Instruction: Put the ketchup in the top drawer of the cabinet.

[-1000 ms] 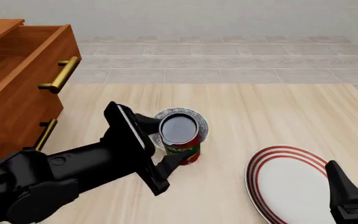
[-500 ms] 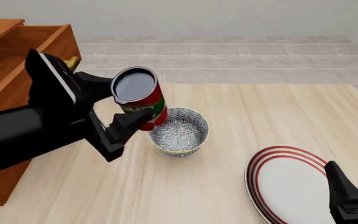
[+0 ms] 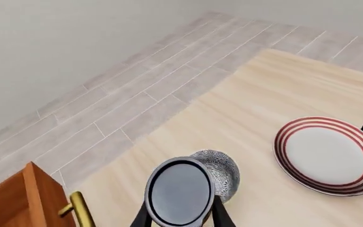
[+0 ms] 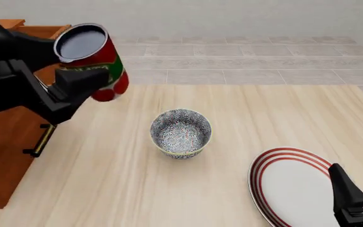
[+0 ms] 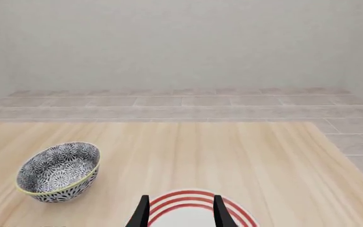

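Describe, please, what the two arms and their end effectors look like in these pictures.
Both are glossy black. The left arm is bulky and angular, with a pale grey edge at its top corner, ending in a left end effector with wedge-shaped fingers. The right end effector shows two tapered black fingers. No cables or markings are visible.

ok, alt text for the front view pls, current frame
The left claw holds the ketchup raised in the air beside the cabinet at the table's left edge. A patterned bowl sits mid-table, with a red-ringed plate at lower right under the idle right claw.
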Available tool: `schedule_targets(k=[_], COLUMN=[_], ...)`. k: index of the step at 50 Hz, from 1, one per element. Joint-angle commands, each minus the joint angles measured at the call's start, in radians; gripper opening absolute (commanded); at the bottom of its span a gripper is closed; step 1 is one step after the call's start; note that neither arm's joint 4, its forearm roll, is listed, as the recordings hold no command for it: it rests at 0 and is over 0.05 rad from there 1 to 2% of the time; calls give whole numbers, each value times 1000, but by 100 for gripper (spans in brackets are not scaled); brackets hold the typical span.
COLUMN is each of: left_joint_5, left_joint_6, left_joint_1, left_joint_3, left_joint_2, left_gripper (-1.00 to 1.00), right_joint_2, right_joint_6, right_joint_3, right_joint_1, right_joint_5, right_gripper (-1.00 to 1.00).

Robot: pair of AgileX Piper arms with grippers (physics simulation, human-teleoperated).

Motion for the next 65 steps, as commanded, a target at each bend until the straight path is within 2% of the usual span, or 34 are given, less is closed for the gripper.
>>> schedule_targets(k=[1,8,9,13,15,16,18,20,22,23,25,28,31,36,38,39,41,45,47,48,49,50,52,59,65], left_joint_5=[112,151,148,154,156,154,162,162,179,190,199,226,263,330,339,359,363,372,372,373,369,366,366,347,342], left_joint_6=[23,48,69,62,73,87,99,99,95,89,98,67,37,-15,14,-7,16,25,29,26,27,35,36,48,43], left_joint_1=[65,135,166,205,263,273,293,293,318,328,339,358,377,401,413,415,434,482,501,511,535,545,555,585,606], left_joint_3=[-123,-168,-159,-172,-179,-180,-186,-186,-209,-216,-219,-250,-297,-397,-413,-437,-447,-481,-490,-496,-504,-504,-508,-469,-469], left_joint_2=[-3,27,32,41,46,43,50,50,59,66,63,76,86,105,105,114,116,133,136,140,144,145,149,148,156], left_gripper=[-100,-100,-100,-100,-100,-100,-100,-100,-100,-100,-100,-100,-100,-100,-100,-100,-100,-100,-100,-100,-100,-100,-100,-100,-100], right_joint_2=[3,7,11,26,105,163,346,430,633,696,768,829,931,1154,1192,1199,1176,1045,753,628,451,335,221,69,19], right_joint_6=[2,3,3,5,4,4,5,5,9,10,11,11,11,12,11,12,12,11,-10,-3,-2,-9,-15,-34,-40], right_joint_3=[0,0,0,0,0,0,0,0,0,0,0,0,0,0,0,0,0,0,0,0,0,0,0,0,0], right_joint_1=[5,2,1,0,2,3,2,2,-1,-3,-4,-4,-3,-4,-5,-5,-5,-4,-7,-9,-15,-16,-18,-26,-29], right_joint_5=[2,-2,-6,-20,-98,-157,-339,-424,-624,-688,-760,-820,-921,-1144,-1182,-1188,-1165,-1036,-761,-640,-476,-365,-256,-131,-104], right_gripper=[100,100,100,100,100,100,100,100,100,100,100,100,100,100,100,100,100,100,100,100,100,100,100,100,100])
